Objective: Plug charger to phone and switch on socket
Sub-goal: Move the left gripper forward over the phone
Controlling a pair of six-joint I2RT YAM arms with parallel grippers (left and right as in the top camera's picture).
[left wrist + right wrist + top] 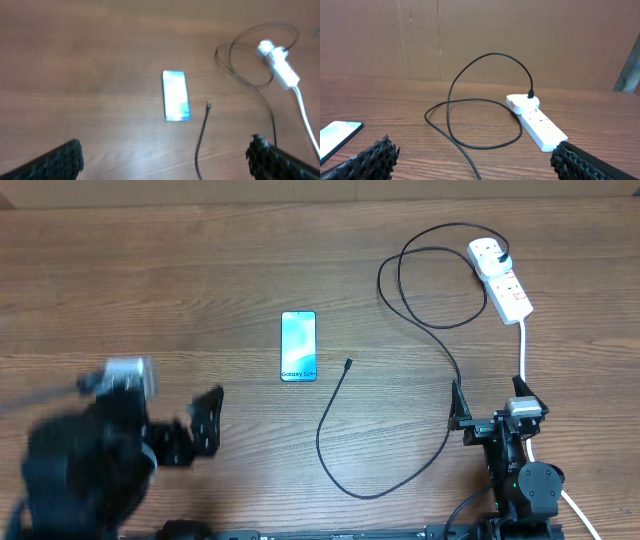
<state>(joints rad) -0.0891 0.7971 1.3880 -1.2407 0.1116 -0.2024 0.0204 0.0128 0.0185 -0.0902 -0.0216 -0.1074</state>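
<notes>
Ahead of spread, empty left gripper (165, 145) and right gripper (472, 147): phone (299, 346) beside loose charger (322, 425) tip, plug (531, 95) in socket (500, 280) at far right; thin, so may slip from pinch or shove phone.

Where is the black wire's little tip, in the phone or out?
Out. The charger's tip lies beside the phone, with a gap of wood between them.

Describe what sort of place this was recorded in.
Probably a robot lab test bench rather than a home. A wood-grain table is backed by what looks like a cardboard screen, and only staged props lie on it: a phone, a charger cable and a white power strip.
</notes>
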